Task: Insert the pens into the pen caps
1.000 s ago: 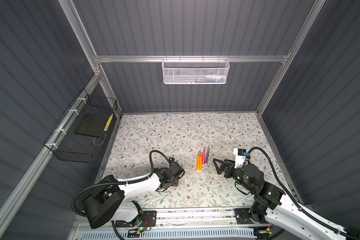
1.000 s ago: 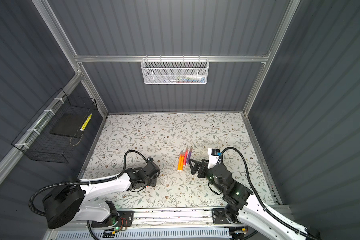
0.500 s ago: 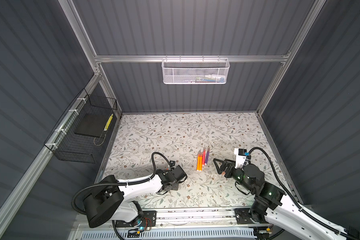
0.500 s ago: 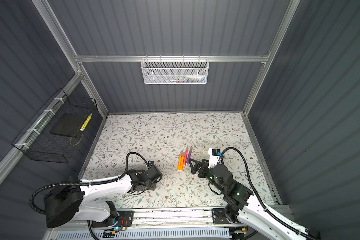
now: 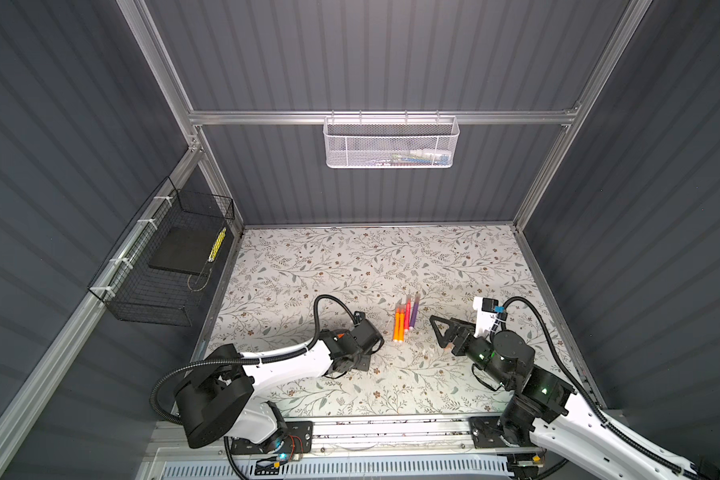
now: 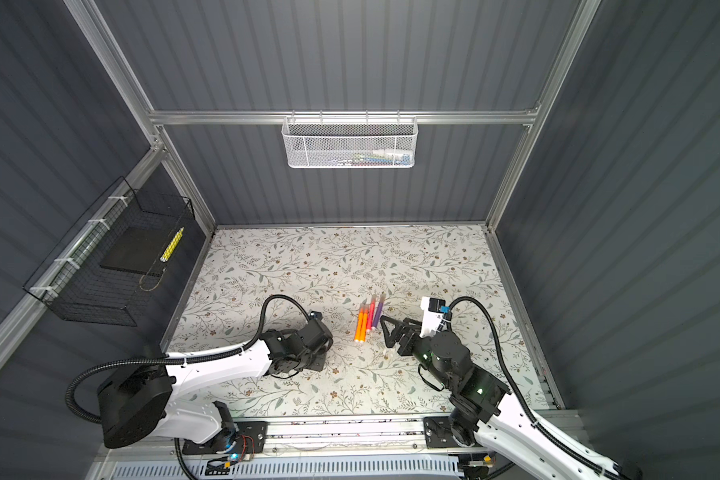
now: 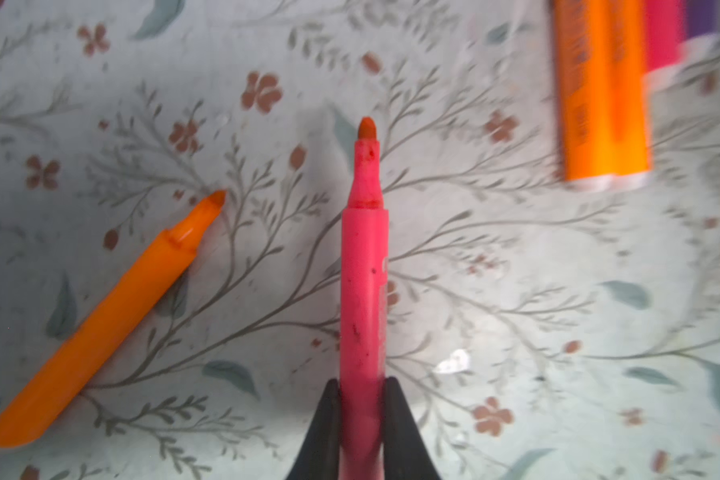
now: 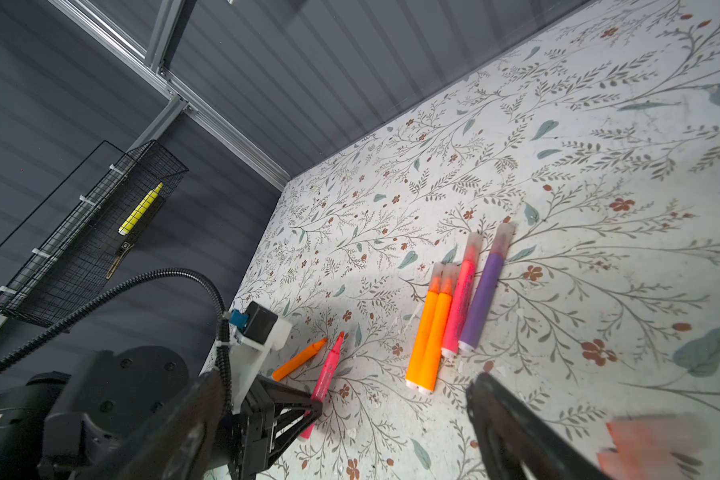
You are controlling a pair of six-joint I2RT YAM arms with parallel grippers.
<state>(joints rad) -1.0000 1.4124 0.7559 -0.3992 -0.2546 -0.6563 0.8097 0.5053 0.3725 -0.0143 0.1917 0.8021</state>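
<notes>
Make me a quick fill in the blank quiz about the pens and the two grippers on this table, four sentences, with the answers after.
1. The uncapped pen clamped in the left gripper is coloured ____.
2. The loose uncapped pen lying beside it is coloured ____.
3. The capped pens lying side by side number ____.
4. The right gripper has its jaws ____.
Missing words: pink, orange, four, open.

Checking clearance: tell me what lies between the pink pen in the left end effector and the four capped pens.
Only bare floral mat between pink pen and capped pens, shown in the right wrist view.
</notes>
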